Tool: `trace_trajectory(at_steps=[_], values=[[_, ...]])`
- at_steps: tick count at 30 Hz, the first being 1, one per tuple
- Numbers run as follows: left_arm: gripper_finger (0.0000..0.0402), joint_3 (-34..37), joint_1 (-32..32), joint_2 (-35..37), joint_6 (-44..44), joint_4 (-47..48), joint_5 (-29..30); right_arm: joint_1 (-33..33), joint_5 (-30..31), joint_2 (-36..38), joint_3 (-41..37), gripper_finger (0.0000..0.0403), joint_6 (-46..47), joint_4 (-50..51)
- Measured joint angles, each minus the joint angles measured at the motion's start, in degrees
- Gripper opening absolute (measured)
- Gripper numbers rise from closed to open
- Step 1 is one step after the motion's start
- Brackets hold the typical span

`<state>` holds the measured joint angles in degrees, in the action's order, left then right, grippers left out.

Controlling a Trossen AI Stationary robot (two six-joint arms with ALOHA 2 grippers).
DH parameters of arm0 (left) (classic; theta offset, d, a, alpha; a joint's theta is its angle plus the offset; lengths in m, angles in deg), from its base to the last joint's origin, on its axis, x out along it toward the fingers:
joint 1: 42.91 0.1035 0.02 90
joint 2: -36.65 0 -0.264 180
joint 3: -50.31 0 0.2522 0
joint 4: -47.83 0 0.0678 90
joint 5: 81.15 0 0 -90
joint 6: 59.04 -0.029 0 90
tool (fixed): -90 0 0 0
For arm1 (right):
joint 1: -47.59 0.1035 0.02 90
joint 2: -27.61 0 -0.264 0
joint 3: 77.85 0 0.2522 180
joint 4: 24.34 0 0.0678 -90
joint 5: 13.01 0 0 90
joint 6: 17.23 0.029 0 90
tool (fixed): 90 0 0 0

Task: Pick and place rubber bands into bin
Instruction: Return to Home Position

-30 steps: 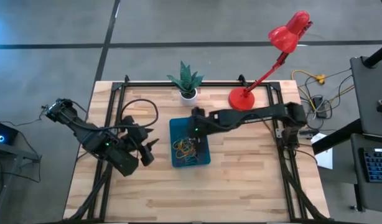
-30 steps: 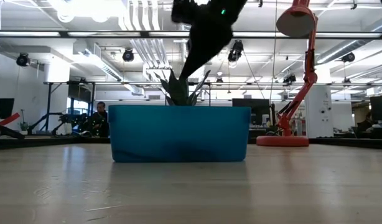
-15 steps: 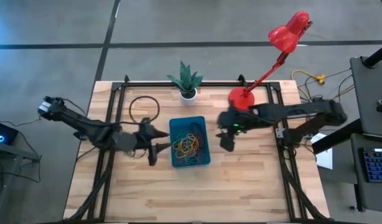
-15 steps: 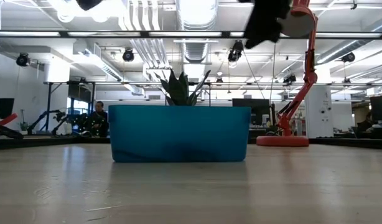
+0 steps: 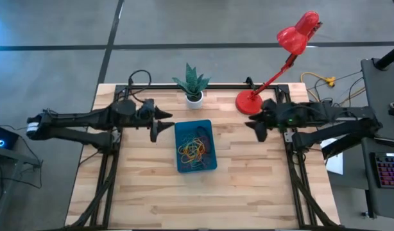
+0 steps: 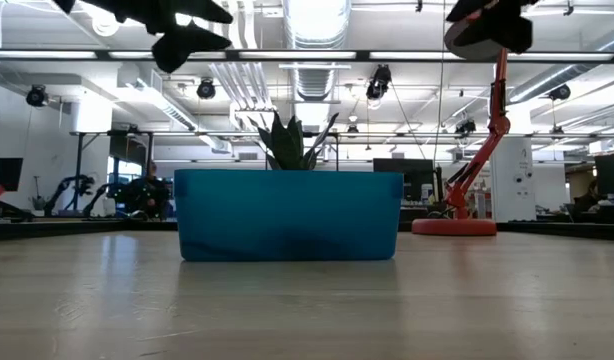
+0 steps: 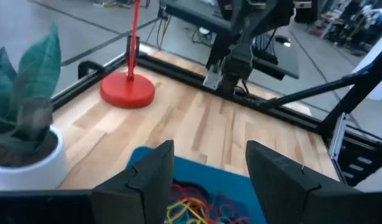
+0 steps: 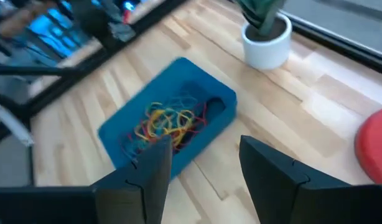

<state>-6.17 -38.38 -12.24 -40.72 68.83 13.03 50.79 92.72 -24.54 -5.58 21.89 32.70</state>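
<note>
Mid-table, rubber bands (image 5: 194, 150) all sit tangled in the bin (image 5: 196, 168); I see none loose on the table (image 5: 261, 192). Left gripper (image 5: 160, 126) just beside the bin, right gripper (image 5: 255, 128) near the lamp base (image 5: 249, 101), both part open, empty. I'd retract high, clearing lamp base and plant (image 5: 192, 82).

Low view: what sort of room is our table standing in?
Probably an open robotics lab or workshop: exposed pale ceiling ducts with long strip lights, dark equipment stands across the room, and a grey concrete floor.
</note>
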Motion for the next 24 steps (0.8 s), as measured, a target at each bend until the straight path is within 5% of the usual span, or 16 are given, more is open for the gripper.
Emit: trace_trajectory(at_steps=[6, 12, 18, 24], values=[[0.0184, 3.95, 7.25, 2.63, -1.26, -1.27, -5.59, 1.87, -0.35, 8.92, -5.93, 0.0176, -2.97, -1.35], [0.0184, 10.97, 10.03, 5.45, -0.89, -6.32, -6.66, 1.07, -2.64, 22.92, -19.72, 0.0177, 1.67, -9.48], [0.0184, 17.76, 10.04, 10.30, 0.82, -9.99, -6.64, 1.05, -2.48, 35.89, -31.98, 0.0176, -2.79, -23.95], [0.0184, 23.80, 10.04, 16.07, 0.80, -9.52, -0.48, 1.05, -1.18, 45.09, -38.79, 0.0173, -2.93, -23.56]])
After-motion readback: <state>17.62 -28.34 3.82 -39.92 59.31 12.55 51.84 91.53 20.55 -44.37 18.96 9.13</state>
